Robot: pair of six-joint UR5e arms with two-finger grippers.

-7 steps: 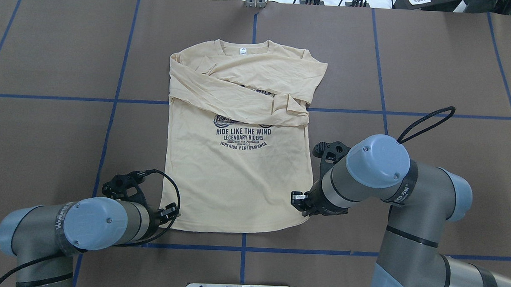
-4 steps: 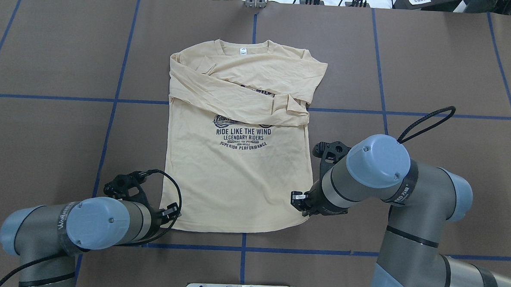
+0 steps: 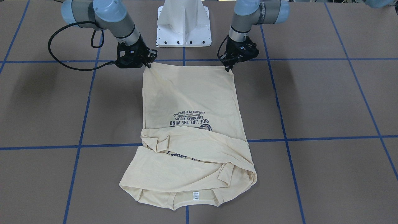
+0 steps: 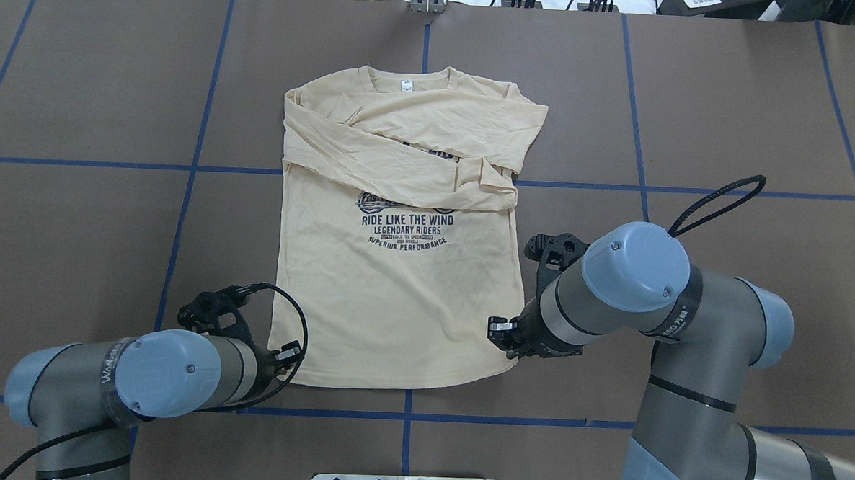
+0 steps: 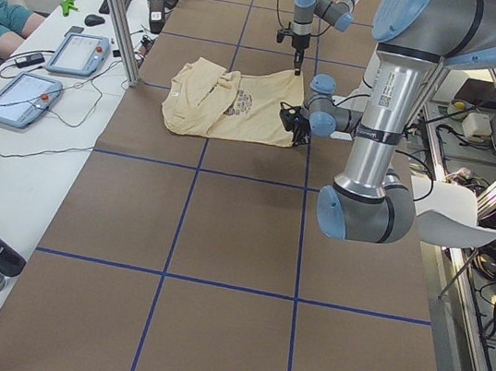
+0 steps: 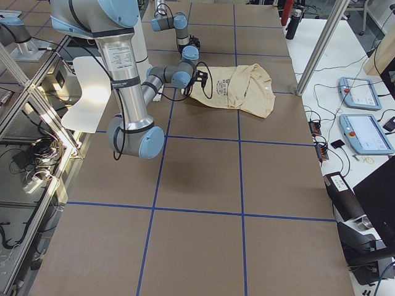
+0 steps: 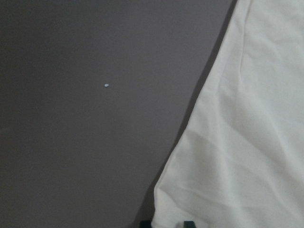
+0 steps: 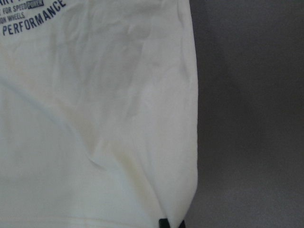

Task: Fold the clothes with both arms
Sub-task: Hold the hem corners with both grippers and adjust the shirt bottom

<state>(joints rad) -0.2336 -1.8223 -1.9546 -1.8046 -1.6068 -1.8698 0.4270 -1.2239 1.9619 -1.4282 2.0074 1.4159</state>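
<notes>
Left end effector (image 3: 230,66) apparently crept nearer T-shirt (image 3: 189,93) hem

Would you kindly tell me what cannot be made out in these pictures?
Left pincer: whether it grips the T-shirt hem; small in the front-facing view, mostly covered by its wrist overhead.
Print: top hidden under the folded sleeves, every view.
Neck label: text too small, overhead view.

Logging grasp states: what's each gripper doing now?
Left gripper: at T-shirt hem corner, cannot tell.
Right gripper: holding other hem corner.
</notes>
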